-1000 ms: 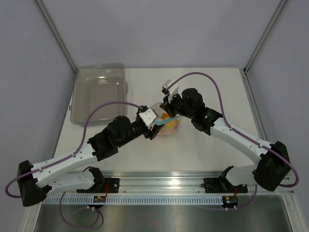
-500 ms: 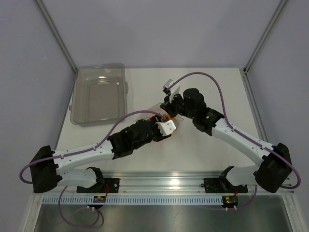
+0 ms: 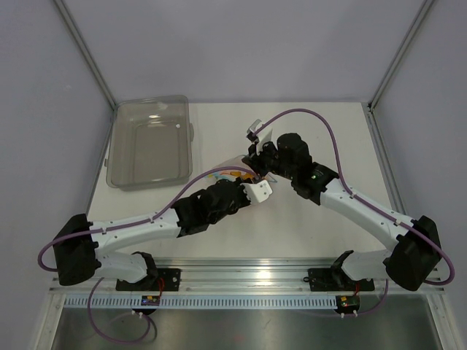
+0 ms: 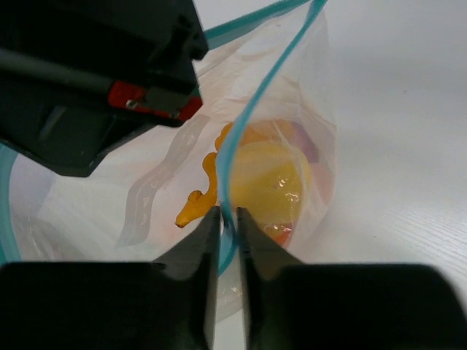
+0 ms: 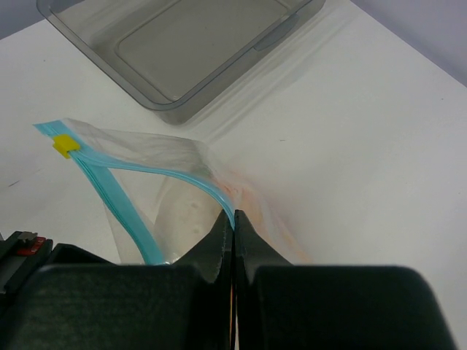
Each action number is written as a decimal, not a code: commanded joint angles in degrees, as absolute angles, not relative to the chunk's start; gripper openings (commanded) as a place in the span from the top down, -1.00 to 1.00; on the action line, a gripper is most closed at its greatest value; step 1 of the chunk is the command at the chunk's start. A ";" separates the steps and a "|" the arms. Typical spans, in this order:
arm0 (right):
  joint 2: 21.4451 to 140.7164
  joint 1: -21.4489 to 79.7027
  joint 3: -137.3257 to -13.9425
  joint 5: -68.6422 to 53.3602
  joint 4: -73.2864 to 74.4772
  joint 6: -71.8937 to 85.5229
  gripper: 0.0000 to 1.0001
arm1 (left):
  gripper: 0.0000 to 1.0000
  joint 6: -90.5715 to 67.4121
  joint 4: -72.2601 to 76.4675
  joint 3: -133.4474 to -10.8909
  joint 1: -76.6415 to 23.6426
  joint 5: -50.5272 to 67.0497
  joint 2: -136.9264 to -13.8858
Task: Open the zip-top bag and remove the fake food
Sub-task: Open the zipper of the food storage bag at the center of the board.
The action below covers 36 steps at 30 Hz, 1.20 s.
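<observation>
1 bag (image 5: 157, 157) — 2 grippers (image 4: 228, 216) (image 5: 233, 219) pinching (1 tray (image 5: 197, 36)).

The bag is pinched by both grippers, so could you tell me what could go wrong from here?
1. The left gripper and right gripper each pinch only a thin strip edge of the bag; pulling apart, a lip may slip free.
2. The food lies at the bottom of the bag and could spill out.
3. The grippers sit very close and might collide.
</observation>
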State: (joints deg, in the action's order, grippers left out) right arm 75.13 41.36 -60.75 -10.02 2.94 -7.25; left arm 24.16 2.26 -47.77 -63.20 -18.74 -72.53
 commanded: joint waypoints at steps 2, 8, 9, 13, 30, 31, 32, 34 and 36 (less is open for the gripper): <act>73.83 41.92 -61.35 -7.13 0.62 -6.59 0.99 | 0.90 23.73 0.18 -52.64 -64.25 -19.77 -71.73; 74.97 41.04 -61.26 -2.39 0.62 -6.15 1.00 | 1.00 21.89 -6.05 -54.49 -66.18 -18.19 -68.82; 75.06 40.96 -61.35 -1.50 0.70 -5.98 0.99 | 1.00 21.36 -8.07 -55.54 -66.70 -18.72 -68.38; 74.71 40.96 -61.17 1.04 -1.21 -5.80 0.99 | 1.00 19.60 -14.39 -58.70 -67.94 -20.12 -68.81; 74.80 40.96 -60.65 2.73 -1.67 -6.24 0.99 | 0.29 19.59 -24.80 -66.54 -72.69 -38.68 -76.38; 74.71 40.96 -60.56 2.55 -1.67 -6.24 0.99 | 0.23 20.21 -23.92 -66.01 -72.77 -38.50 -76.12; 74.62 40.96 -60.47 2.29 -1.84 -6.24 0.99 | 0.21 21.08 -23.12 -65.48 -72.69 -38.50 -75.85; 74.44 40.96 -60.21 1.94 -1.93 -6.15 0.99 | 0.18 22.14 -21.19 -63.73 -72.69 -37.62 -74.45; 74.36 40.96 -60.03 1.76 -2.20 -6.15 0.99 | 0.13 23.73 -18.73 -62.41 -72.60 -36.39 -72.26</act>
State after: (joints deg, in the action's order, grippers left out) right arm 75.18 41.19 -60.07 1.65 1.41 -6.35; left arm 20.64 -23.42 -63.83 -72.47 -35.48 -75.94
